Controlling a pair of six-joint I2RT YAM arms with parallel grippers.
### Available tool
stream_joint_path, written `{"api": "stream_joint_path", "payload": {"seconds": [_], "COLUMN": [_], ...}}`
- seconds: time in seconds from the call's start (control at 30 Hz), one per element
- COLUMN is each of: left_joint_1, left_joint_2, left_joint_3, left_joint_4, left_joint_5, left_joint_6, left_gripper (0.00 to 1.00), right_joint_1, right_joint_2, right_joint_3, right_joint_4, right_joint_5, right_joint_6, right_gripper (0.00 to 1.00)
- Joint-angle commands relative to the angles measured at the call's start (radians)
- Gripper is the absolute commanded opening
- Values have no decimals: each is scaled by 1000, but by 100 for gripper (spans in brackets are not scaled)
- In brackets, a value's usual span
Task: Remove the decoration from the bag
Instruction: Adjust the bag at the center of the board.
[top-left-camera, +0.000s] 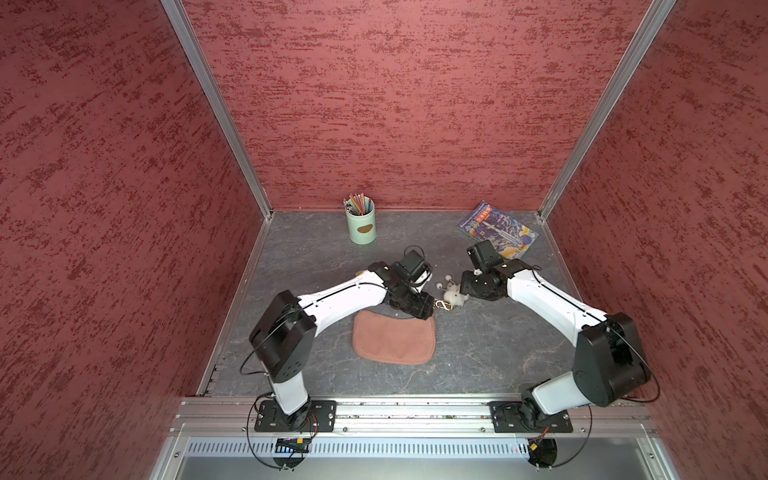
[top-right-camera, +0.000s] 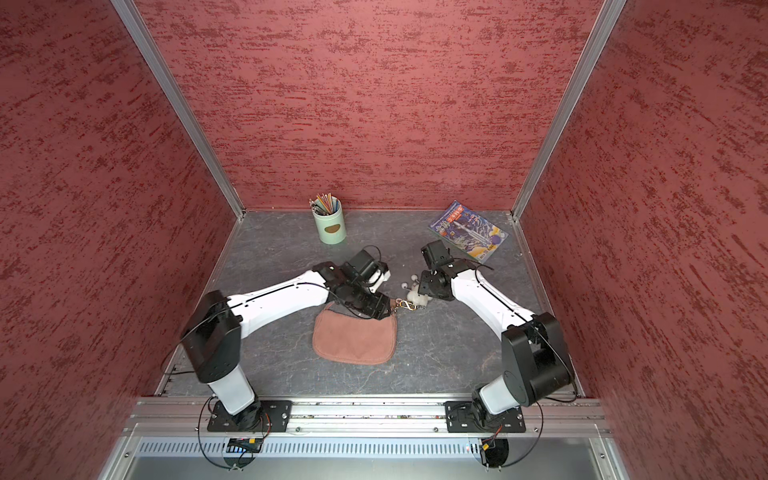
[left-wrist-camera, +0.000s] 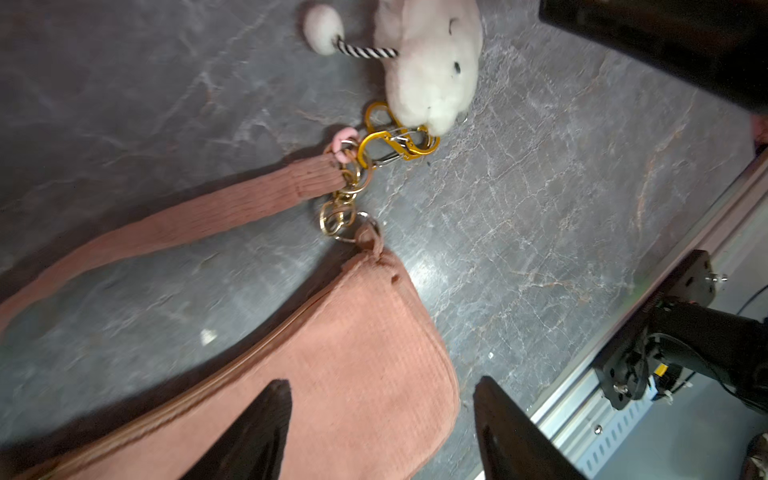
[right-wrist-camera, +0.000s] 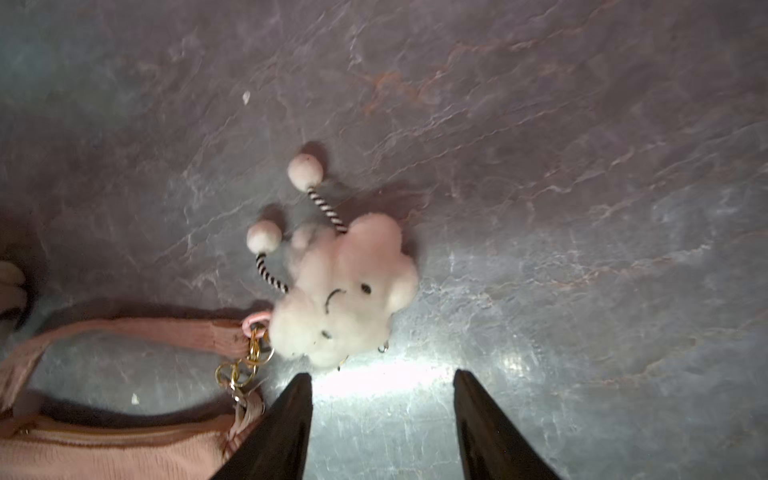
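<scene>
The dusty-pink bag (top-left-camera: 392, 340) (top-right-camera: 353, 338) lies flat on the grey table. Its strap (left-wrist-camera: 199, 216) ends in gold rings (left-wrist-camera: 345, 195). The decoration (top-left-camera: 453, 296) (top-right-camera: 415, 296), a white fluffy cloud with a face and ball-tipped legs, lies just past the bag's right corner. Its gold clip (left-wrist-camera: 399, 143) rests against the rings; I cannot tell whether it is hooked. My left gripper (left-wrist-camera: 380, 384) (top-left-camera: 429, 311) is open above the bag's corner. My right gripper (right-wrist-camera: 382, 374) (top-left-camera: 464, 296) is open over bare table, just short of the decoration (right-wrist-camera: 345, 299), holding nothing.
A green cup of pencils (top-left-camera: 360, 224) stands at the back. A blue book (top-left-camera: 496, 230) lies at the back right, close behind the right arm. Red walls close in three sides, and an aluminium rail (top-left-camera: 415, 409) runs along the front.
</scene>
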Motion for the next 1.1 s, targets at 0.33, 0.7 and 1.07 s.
{"api": "stream_joint_path", "payload": {"seconds": [0.33, 0.7, 1.07], "left_joint_1": [-175, -70, 145], "left_joint_2": [72, -135, -259], "left_joint_3": [-134, -313, -218], "left_joint_4": [-114, -152, -95], "left_joint_5": [-340, -126, 267], "left_joint_6": [-56, -1, 114], "left_gripper": [70, 63, 71], "right_joint_1": [21, -59, -59], "right_joint_2": [221, 195, -41], "right_joint_3": [16, -26, -116], "right_joint_4": [136, 179, 163], "right_joint_5": [-82, -164, -249], "right_joint_6": [115, 79, -159], "right_gripper": [48, 47, 53]}}
